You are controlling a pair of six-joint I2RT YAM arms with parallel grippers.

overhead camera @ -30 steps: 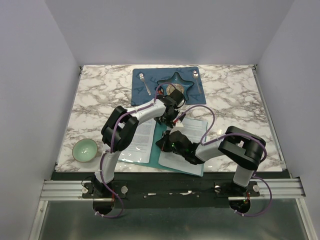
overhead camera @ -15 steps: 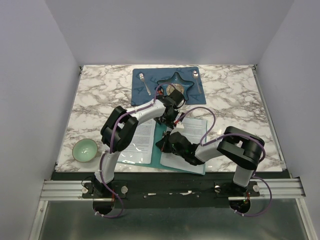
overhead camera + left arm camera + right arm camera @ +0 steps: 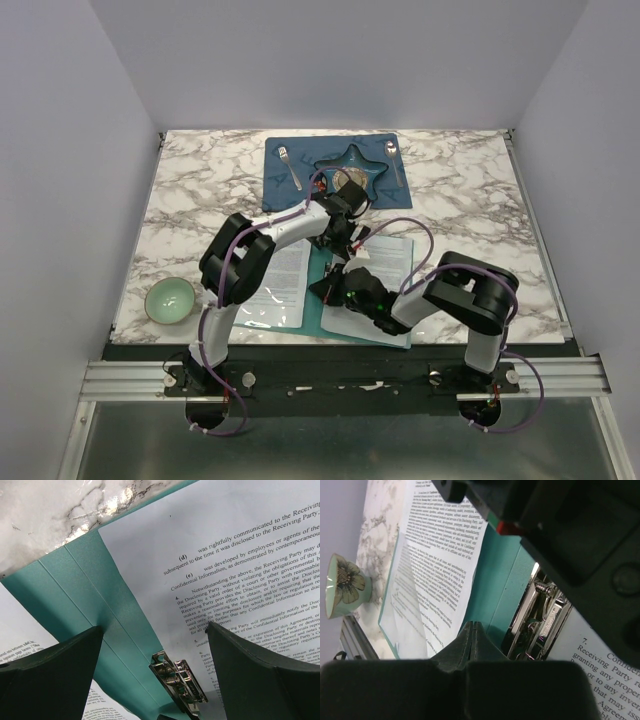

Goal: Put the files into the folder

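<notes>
The flat teal-green folder (image 3: 322, 292) lay open on the marble bench (image 3: 200, 190), with white printed paper files (image 3: 283, 275) resting on both its halves. The left fingers (image 3: 80, 655) stood spread wide and empty over the spine, the small silver clip (image 3: 179, 682) between them. The right fingers (image 3: 472, 630) were pressed together just beside that clip, with nothing visible in their grip.

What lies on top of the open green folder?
Printed sheets lie on both halves of the folder, and a silver clip sits at the spine. The arms cover the middle, but only in the view from above.
</notes>
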